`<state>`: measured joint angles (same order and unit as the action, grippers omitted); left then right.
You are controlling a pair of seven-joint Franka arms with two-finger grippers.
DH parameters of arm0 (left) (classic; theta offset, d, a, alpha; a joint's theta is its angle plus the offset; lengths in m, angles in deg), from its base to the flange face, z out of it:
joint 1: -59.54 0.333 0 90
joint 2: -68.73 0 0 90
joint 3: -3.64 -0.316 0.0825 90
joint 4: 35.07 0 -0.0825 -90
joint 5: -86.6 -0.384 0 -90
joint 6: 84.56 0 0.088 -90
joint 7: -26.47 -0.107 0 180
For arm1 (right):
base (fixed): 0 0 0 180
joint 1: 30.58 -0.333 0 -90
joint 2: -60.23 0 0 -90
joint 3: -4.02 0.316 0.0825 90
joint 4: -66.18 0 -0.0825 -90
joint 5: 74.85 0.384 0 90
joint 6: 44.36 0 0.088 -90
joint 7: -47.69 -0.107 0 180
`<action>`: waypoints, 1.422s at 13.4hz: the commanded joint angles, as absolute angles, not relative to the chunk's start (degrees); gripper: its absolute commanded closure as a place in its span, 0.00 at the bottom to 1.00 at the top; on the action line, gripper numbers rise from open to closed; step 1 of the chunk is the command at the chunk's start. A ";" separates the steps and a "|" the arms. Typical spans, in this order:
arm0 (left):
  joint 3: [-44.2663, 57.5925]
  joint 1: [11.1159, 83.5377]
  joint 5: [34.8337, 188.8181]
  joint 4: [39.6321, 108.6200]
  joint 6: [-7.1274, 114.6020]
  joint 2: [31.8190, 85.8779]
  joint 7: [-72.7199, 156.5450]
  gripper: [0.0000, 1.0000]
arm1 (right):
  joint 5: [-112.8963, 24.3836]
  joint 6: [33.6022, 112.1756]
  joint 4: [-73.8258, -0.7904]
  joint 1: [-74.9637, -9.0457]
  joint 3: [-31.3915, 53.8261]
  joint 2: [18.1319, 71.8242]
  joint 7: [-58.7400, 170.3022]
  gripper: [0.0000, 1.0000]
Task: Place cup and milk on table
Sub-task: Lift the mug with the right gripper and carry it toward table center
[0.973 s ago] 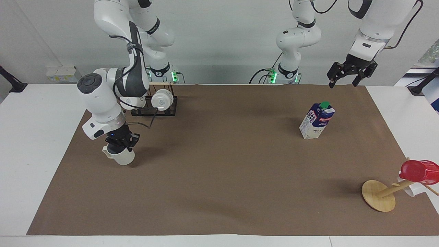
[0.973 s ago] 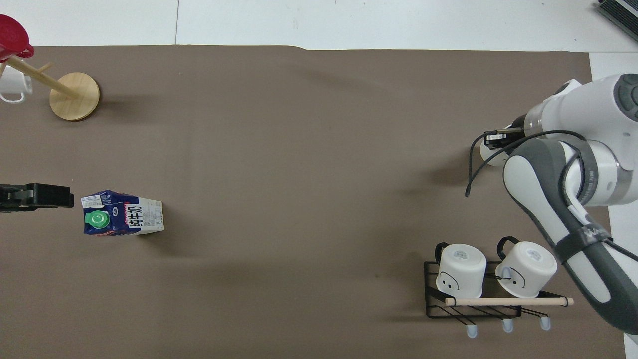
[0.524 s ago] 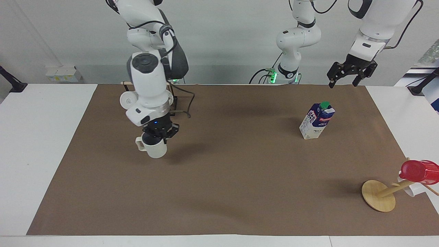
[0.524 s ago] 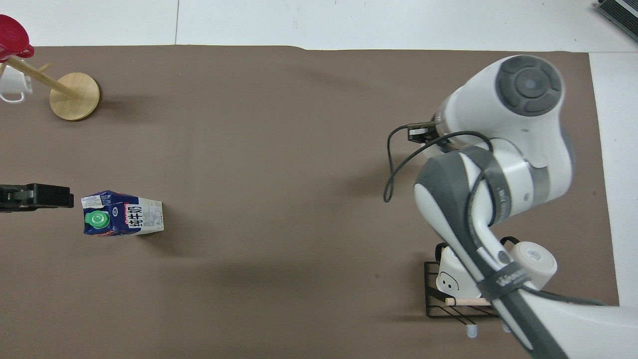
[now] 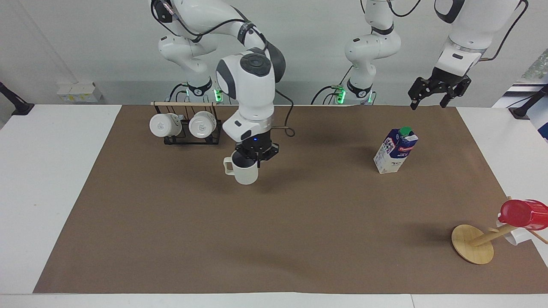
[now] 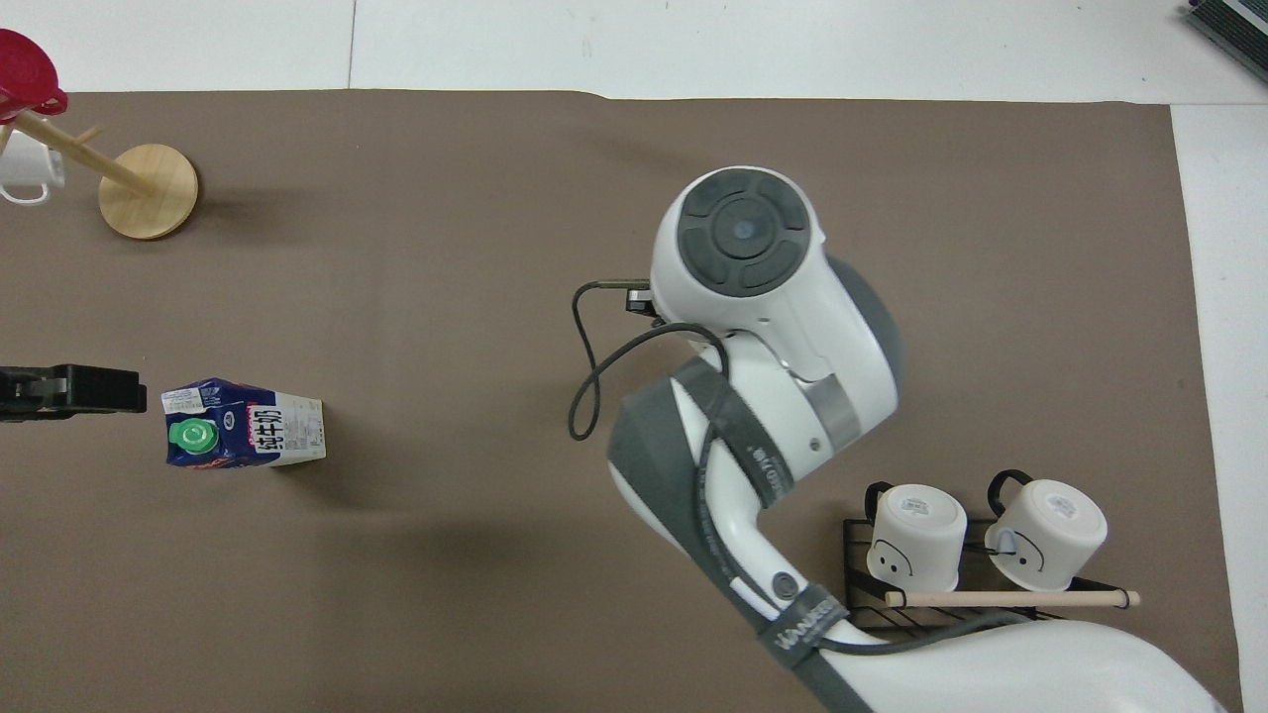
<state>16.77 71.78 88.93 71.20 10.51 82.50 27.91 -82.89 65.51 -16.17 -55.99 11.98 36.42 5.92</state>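
My right gripper is shut on the rim of the off-white cup and holds it upright, low over the brown mat of the table, mid-table toward the right arm's end. I cannot tell whether the cup touches the mat. In the overhead view the right arm hides both cup and gripper. The blue-and-white milk carton with a green cap stands on the mat toward the left arm's end; it also shows in the overhead view. My left gripper waits open in the air beside the carton, apart from it.
A black wire rack with two white mugs stands near the right arm's base. A wooden mug tree with a red cup stands at the left arm's end, far from the robots.
My right arm has carried the cup from the right arm's end of the mat toward the table's middle and a little nearer to the robots. The left arm and carton have not moved.
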 commanded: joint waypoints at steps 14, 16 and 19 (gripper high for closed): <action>17.08 72.02 87.83 69.87 9.31 82.09 28.40 0.00 | -83.55 73.06 -16.16 -65.03 12.10 25.78 -6.89 0.92; 17.08 71.32 87.83 69.78 9.31 82.09 28.40 0.00 | -83.81 71.84 -15.12 -65.12 12.10 25.87 -6.89 0.54; 17.00 72.11 87.83 70.30 9.31 82.35 28.23 0.00 | -83.73 71.92 -14.77 -65.21 12.10 27.35 -6.97 0.00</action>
<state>16.98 71.78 88.93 71.13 10.49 82.50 27.96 -83.31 71.64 -14.18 -65.39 11.81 25.43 -5.87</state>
